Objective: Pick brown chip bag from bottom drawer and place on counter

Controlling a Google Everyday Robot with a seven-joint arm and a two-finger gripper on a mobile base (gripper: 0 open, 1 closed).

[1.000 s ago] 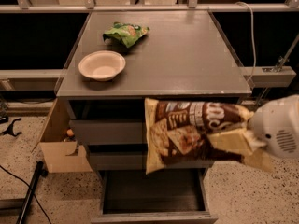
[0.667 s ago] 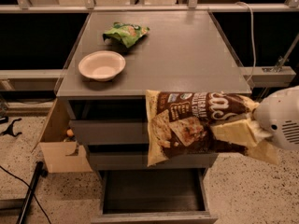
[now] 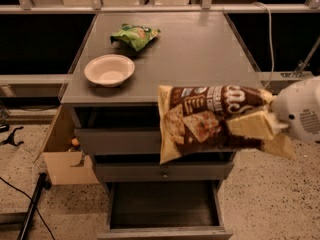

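The brown chip bag (image 3: 210, 121) hangs sideways in the air in front of the cabinet, its top edge level with the counter's front edge. My gripper (image 3: 260, 129) comes in from the right and is shut on the bag's right end; its pale fingers (image 3: 250, 125) clamp the bag. The bottom drawer (image 3: 165, 206) stands pulled open below, its dark inside bare. The counter (image 3: 195, 54) is the grey top of the cabinet, just behind and above the bag.
A white bowl (image 3: 109, 69) sits at the counter's front left and a green snack bag (image 3: 135, 35) lies behind it. Two shallower drawers (image 3: 120, 141) are above the open one. A cardboard box (image 3: 62, 156) stands left of the cabinet. A black cable (image 3: 22, 204) lies on the floor.
My gripper has lifted the brown chip bag upward, from the level of the middle drawers to about the counter's front edge. Nothing else moved.
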